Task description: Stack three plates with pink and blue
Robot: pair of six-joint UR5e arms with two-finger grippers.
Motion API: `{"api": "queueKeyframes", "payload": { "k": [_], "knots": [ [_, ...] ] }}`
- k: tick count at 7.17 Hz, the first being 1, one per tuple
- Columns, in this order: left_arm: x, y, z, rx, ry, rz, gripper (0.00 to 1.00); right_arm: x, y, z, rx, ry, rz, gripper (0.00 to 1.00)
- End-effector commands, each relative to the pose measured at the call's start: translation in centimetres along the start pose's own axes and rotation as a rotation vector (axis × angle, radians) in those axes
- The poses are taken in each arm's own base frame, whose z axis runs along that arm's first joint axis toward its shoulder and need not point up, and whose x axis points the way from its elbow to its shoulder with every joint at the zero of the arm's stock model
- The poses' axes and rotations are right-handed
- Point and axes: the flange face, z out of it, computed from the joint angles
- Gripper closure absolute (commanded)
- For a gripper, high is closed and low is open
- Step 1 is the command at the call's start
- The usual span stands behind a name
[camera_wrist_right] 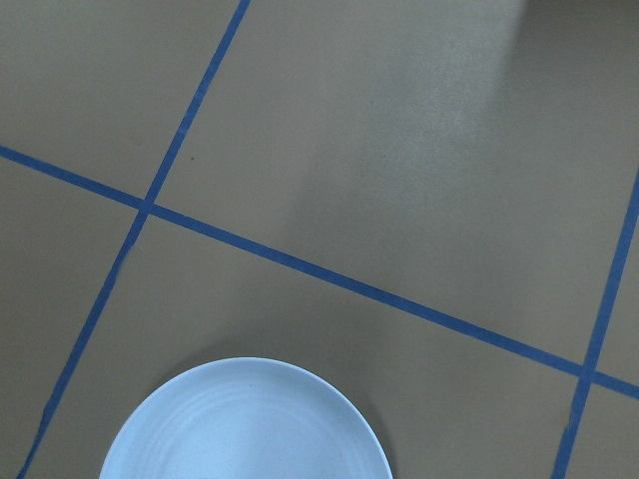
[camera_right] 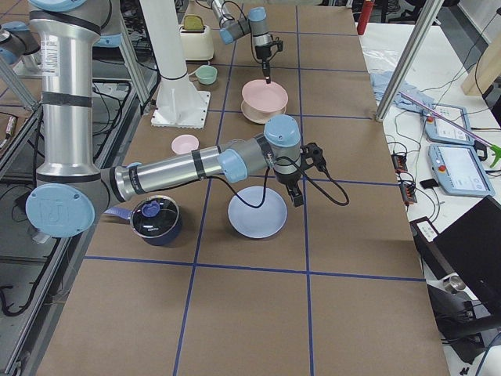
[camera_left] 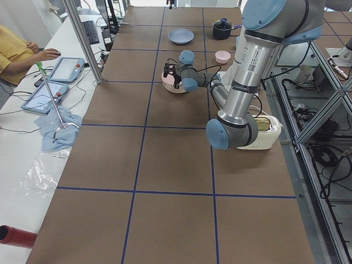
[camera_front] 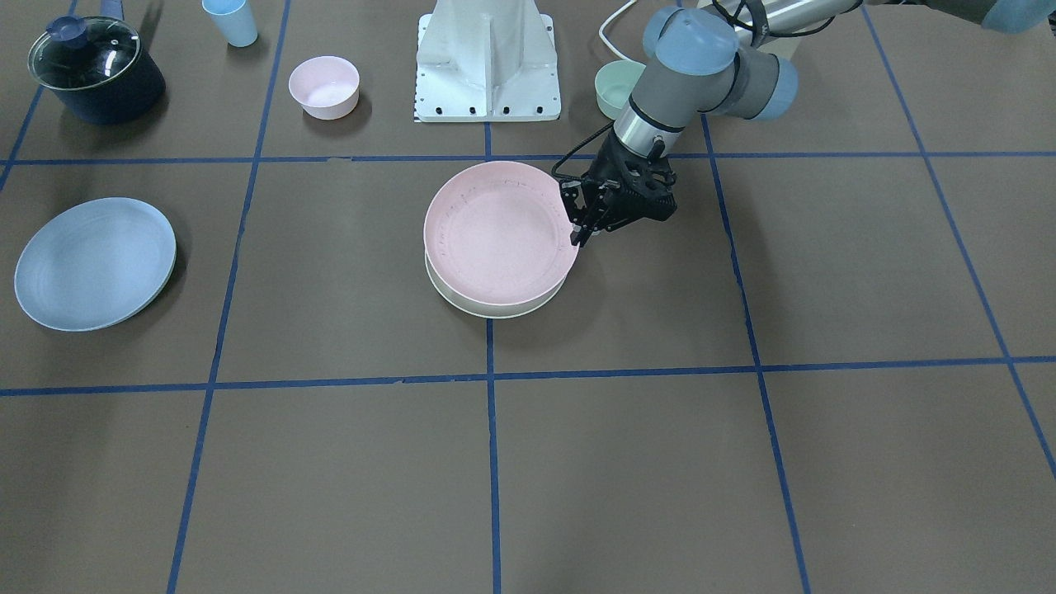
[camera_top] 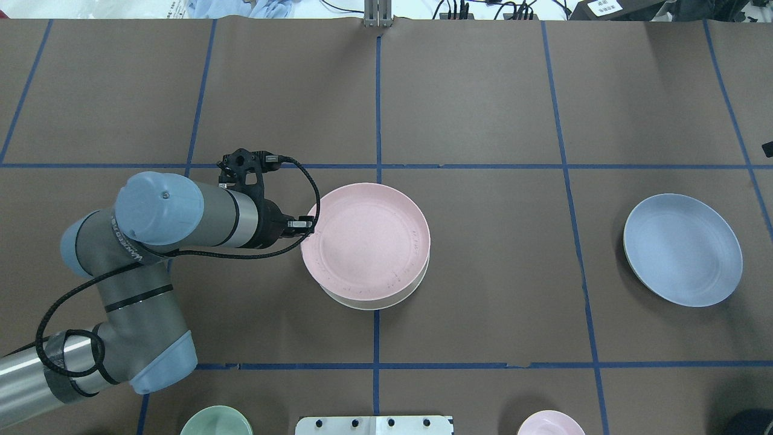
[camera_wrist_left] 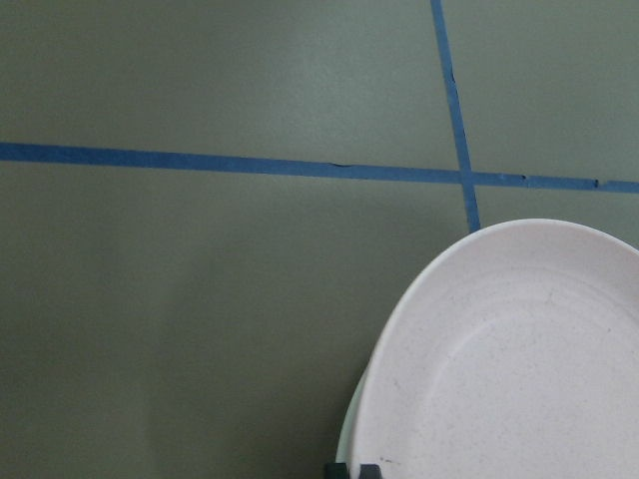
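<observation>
A pink plate (camera_front: 495, 235) is held at the table's middle just above a cream plate (camera_front: 495, 307); both also show in the overhead view, pink (camera_top: 368, 235) over cream (camera_top: 369, 303). My left gripper (camera_front: 580, 235) is shut on the pink plate's rim on the robot's left side, and its fingertips (camera_wrist_left: 351, 469) show at the rim (camera_wrist_left: 519, 379) in the left wrist view. A blue plate (camera_front: 95, 262) lies flat far to the robot's right (camera_top: 682, 251). My right gripper (camera_right: 296, 197) hangs above the blue plate's (camera_wrist_right: 245, 424) edge; it is open.
Along the robot's side stand a lidded dark pot (camera_front: 95, 70), a light blue cup (camera_front: 231, 21), a pink bowl (camera_front: 324, 87), the white robot base (camera_front: 488, 66) and a green bowl (camera_front: 617, 89). A toaster (camera_right: 196, 43) stands beyond the base.
</observation>
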Motion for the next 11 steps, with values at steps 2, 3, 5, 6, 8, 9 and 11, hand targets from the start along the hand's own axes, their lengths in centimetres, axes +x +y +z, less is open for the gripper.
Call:
{"api": "queueKeyframes", "payload": {
  "k": [2, 3, 5, 6, 8, 9, 11],
  "knots": [
    [0.0, 1.3, 1.4, -0.013, -0.011, 0.007, 0.01, 0.0, 0.0, 0.0, -0.001, 0.001, 0.001, 0.00],
    [0.1, 0.7, 0.5, 0.002, -0.004, 0.013, 0.00, 0.0, 0.0, 0.1, -0.003, 0.000, 0.001, 0.00],
    [-3.7, -5.0, -3.4, 0.018, -0.010, 0.137, 0.00, -1.5, 0.8, 2.9, -0.056, 0.011, 0.055, 0.00],
    [-9.0, -5.5, -6.1, -0.004, -0.039, 0.227, 0.00, -2.4, 1.3, 4.9, -0.066, 0.070, 0.089, 0.01],
    [-13.5, -4.1, -9.9, 0.007, -0.072, 0.266, 0.00, -3.1, 6.2, 9.2, 0.032, 0.026, 0.191, 0.05],
    [-13.5, -4.0, -10.0, 0.009, -0.072, 0.263, 0.00, -2.3, 8.8, 11.5, 0.080, -0.024, 0.231, 0.13],
    [-13.4, -4.1, -10.0, 0.011, -0.071, 0.252, 0.00, 1.9, 13.2, 15.3, 0.087, -0.033, 0.248, 0.21]
  ]
}}
